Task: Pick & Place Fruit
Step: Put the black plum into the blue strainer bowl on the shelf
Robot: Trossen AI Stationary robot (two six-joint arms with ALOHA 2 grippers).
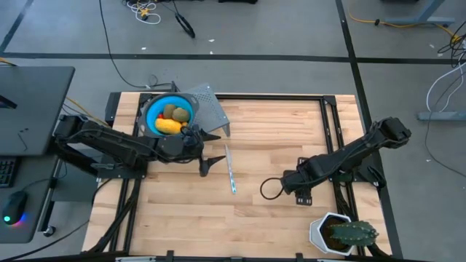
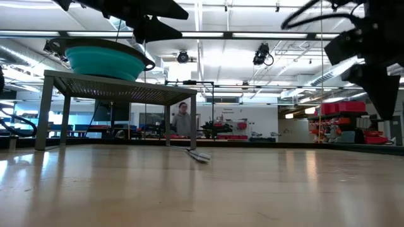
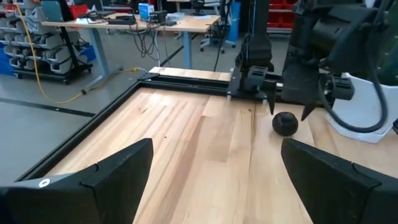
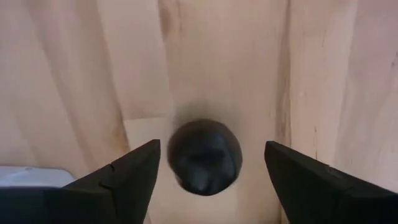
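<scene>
Sitting in the blue bowl (image 1: pixel 153 110) on a mesh stand (image 1: pixel 211 109) at the far left corner: a yellow oblong (image 1: pixel 169 126), two kiwis (image 1: pixel 175 112) and small red balls (image 1: pixel 159 116). Hovering just inboard of that bowl, the left gripper (image 1: pixel 211 161), fingers spread and holding nothing. Hanging over the black ball (image 4: pixel 204 156) toward the right edge, the right gripper (image 4: pixel 211 163), fingers released and straddling it; lying mid-worktop, a table knife.

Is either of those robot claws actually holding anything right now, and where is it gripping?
Nothing is held. The right gripper is open, its fingers either side of the black ball, apparently not touching it. The left gripper is open and empty.
</scene>
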